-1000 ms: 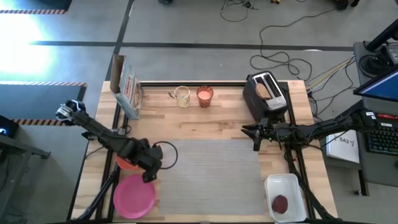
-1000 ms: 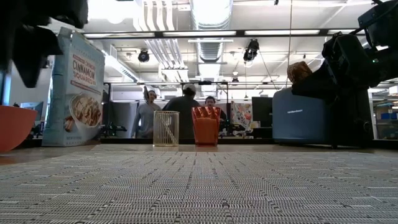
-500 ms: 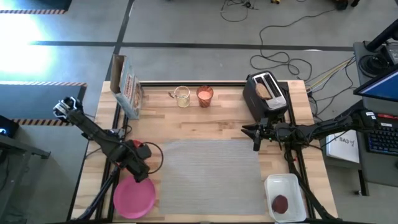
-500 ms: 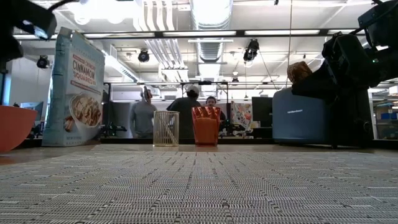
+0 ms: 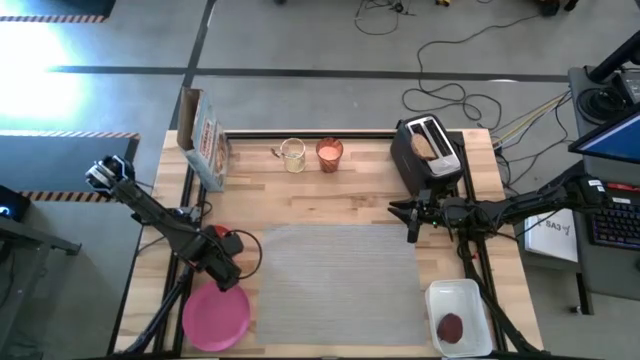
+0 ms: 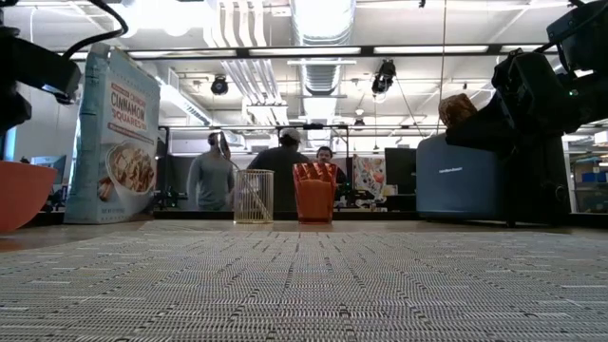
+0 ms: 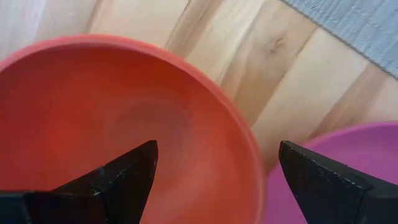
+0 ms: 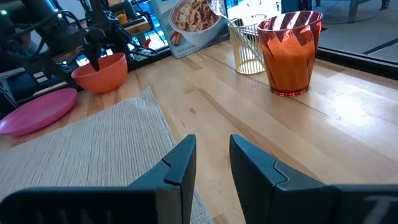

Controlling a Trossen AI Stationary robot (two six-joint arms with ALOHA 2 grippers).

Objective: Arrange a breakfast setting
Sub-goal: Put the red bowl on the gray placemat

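Observation:
The red bowl [image 7: 118, 124] stands on the wood at the table's left, beside the grey placemat [image 5: 340, 262] and just beyond the pink plate [image 5: 215, 315]. My left gripper [image 5: 222, 264] hangs open over the bowl; one finger is above its inside and the other is outside its rim [image 7: 249, 149]. My right gripper [image 5: 411, 222] waits low at the placemat's far right corner, its fingers a little apart and empty. The orange drink [image 5: 329, 153] stands at the far edge. The spoon [image 8: 217, 9] leans in the pale glass [image 5: 292, 154]. The toast [image 5: 426, 145] sticks out of the toaster. The patty [image 5: 451, 327] lies in a white tray.
A cereal box [image 5: 205, 145] stands at the far left corner. The black toaster [image 5: 430, 152] is at the far right, and the white tray [image 5: 458, 312] at the near right corner. People stand in the room behind the table.
My left gripper has drawn back from the placemat's left edge toward the table's left edge and now stands over the red bowl. The bowl and the plate have kept their places.

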